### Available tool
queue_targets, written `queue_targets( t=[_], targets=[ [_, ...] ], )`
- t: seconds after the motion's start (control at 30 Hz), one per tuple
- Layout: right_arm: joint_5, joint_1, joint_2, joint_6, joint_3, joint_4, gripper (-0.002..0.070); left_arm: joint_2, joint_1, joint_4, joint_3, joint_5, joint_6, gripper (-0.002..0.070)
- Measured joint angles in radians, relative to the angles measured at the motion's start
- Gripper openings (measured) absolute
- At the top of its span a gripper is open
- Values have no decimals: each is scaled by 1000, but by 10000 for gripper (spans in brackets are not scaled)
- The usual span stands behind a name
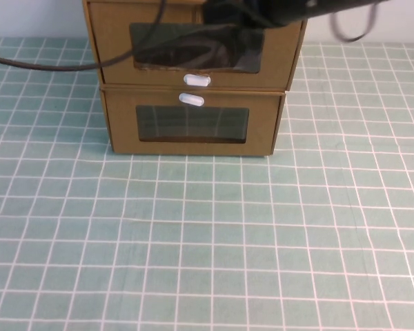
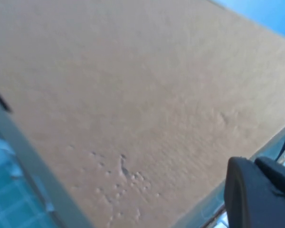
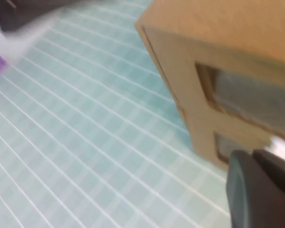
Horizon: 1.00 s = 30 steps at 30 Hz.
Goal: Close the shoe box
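Observation:
The shoe box (image 1: 117,41) is the upper of two stacked brown cardboard boxes, with its white pull tab (image 1: 196,79) below its clear window. I cannot tell how far its drawer stands out. A dark arm (image 1: 262,10) reaches in from the upper right over the box's top front edge. My right gripper (image 3: 251,154) is shut and empty, off to one side of the box front (image 3: 180,71), apart from it. My left gripper (image 2: 254,164) is shut and empty, very close to a plain cardboard face (image 2: 133,95).
The lower box (image 1: 124,124) has its white tab (image 1: 191,99) above its window. The stack stands at the far middle of a green grid mat (image 1: 207,241). A black cable (image 1: 41,65) runs in from the left, and a cable loop (image 1: 348,31) hangs at the upper right.

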Motion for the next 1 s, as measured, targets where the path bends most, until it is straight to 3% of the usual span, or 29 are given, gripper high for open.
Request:
queue_targets(
  t=[0.2, 0.33, 0.53, 0.8, 1.0],
  targets=[
    [154, 83, -204, 220, 12, -340, -11, -256, 0, 47, 225, -128, -27, -5],
    [197, 143, -396, 309, 135, -463, -11, -486, 0, 41, 481, -247, -19, -5],
    [189, 150, -755, 379, 484, -496, -11, -871, 0, 31, 865, -415, -19, -5],
    [143, 150, -1206, 465, 903, -492, -11, -1257, 0, 28, 1252, -515, -35, -5],
    [9, 150, -1457, 471, 1149, -484, -11, -1547, 0, 20, 1484, -592, -70, -5]
  ],
)
